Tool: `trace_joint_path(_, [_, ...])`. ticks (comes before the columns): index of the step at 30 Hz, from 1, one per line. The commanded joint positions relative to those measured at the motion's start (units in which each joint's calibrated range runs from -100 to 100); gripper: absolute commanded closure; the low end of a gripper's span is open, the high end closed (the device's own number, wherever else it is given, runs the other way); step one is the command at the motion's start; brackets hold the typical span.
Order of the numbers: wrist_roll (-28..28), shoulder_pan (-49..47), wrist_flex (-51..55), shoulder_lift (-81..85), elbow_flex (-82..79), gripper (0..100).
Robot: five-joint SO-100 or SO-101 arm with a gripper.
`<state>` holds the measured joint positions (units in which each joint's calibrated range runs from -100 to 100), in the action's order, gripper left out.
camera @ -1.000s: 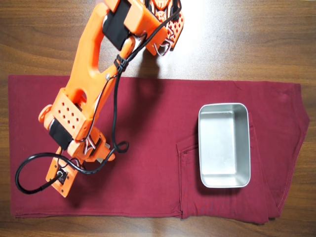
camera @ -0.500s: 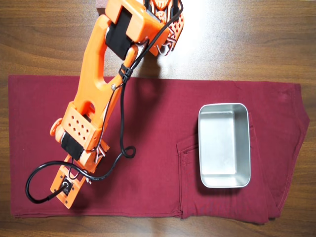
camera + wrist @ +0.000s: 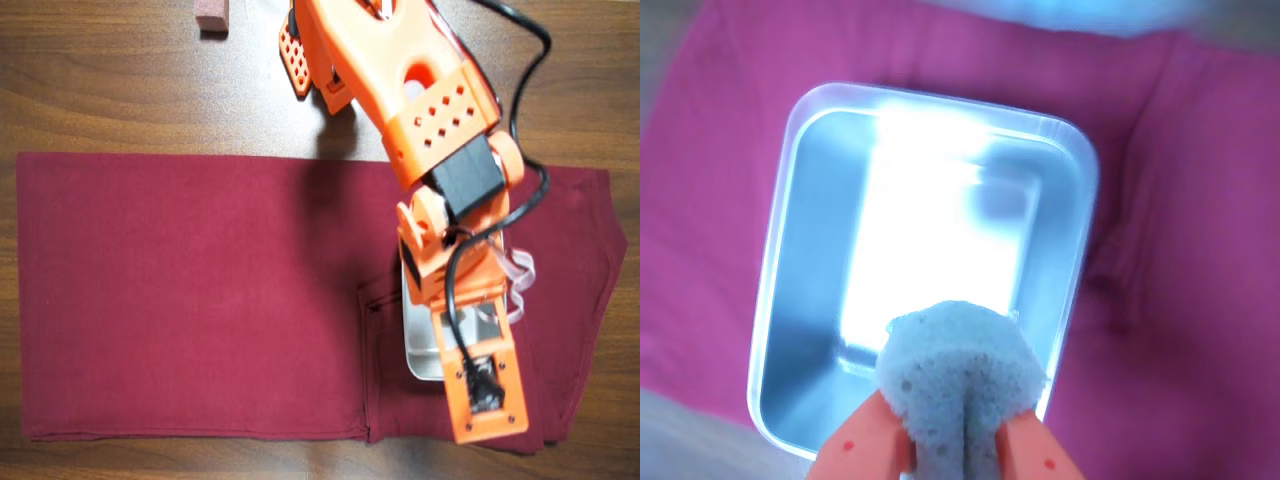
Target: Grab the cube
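Grab apparently done: gripper (image 3: 958, 440) clenched on the cube (image 3: 958, 372), a pale spongy lump pinched between two orange fingers (image 3: 860, 450) at the near edge of the wrist view. Held above the metal tray (image 3: 780, 260), over its near end, not touching it. Tray empty inside, resting on the dark red cloth (image 3: 180, 300) spread over the wooden surface (image 3: 100, 70). In the overhead view, arm (image 3: 440, 180) covering most of the tray, cube hidden. Reddish block (image 3: 211, 15) at the far edge, untouched. Left, judging by position: perhaps only a release into the tray.
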<state>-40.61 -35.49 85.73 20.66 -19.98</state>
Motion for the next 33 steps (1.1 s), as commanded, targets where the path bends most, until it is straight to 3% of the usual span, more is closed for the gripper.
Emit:
trace_joint_path(1, [0.0, -1.74, -5.92, 3.26, -8.1, 100])
trace_joint_path(4, [0.24, -2.32, -13.11, 4.95, -15.75, 99])
trace_joint_path(8, [0.29, -1.55, -15.6, 5.13, -16.48, 78])
trace_joint_path(16, [-0.29, 1.62, -19.11, 5.84, -17.11, 64])
trace_joint_path(19, [-0.88, 9.68, -27.68, 16.76, -23.85, 76])
trace_joint_path(22, [-6.54, 23.79, -43.36, 37.0, -50.25, 85])
trace_joint_path(28, [-7.23, 31.75, -20.4, 71.0, -73.46, 88])
trace_joint_path(33, [-7.42, 33.48, -10.53, 77.74, -79.93, 88])
